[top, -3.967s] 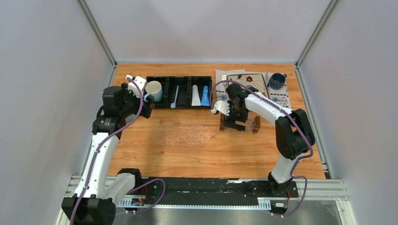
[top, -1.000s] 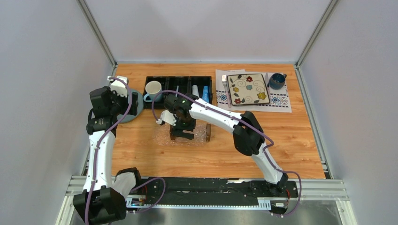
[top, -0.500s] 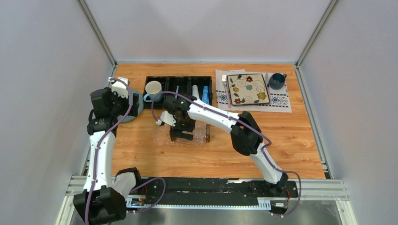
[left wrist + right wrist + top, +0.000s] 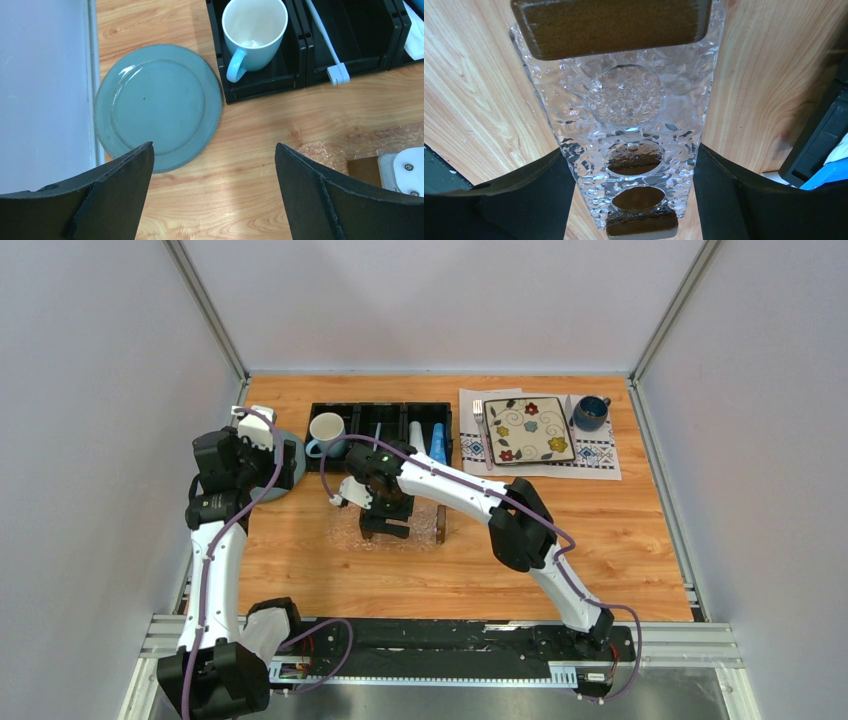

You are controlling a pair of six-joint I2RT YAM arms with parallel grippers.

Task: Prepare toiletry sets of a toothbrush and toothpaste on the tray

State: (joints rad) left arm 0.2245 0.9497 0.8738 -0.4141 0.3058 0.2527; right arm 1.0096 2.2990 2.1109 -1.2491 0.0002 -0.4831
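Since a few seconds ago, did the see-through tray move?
Yes. The tray went left. It was in front of the flowery plate, and now it is in front of the black organizer.

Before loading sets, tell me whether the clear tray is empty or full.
Empty: the right wrist view shows the tray bare from end to end.

The small rectangular clear tray (image 4: 634, 115) looks like glass or acrylic, pebbled and glinting, with smooth matt dark-brown wooden end bars (image 4: 609, 22). The worktop (image 4: 250, 120) is pale satin wood with visible grain. The round blue-grey plate (image 4: 157, 107) is glazed, its rim beaded; the white and pale blue mug (image 4: 255, 25) is glossy ceramic. The black three-compartment organizer (image 4: 260, 90) is smooth plastic. The left end effector (image 4: 212, 195) has matt black, faintly grainy fingers (image 4: 115, 195).
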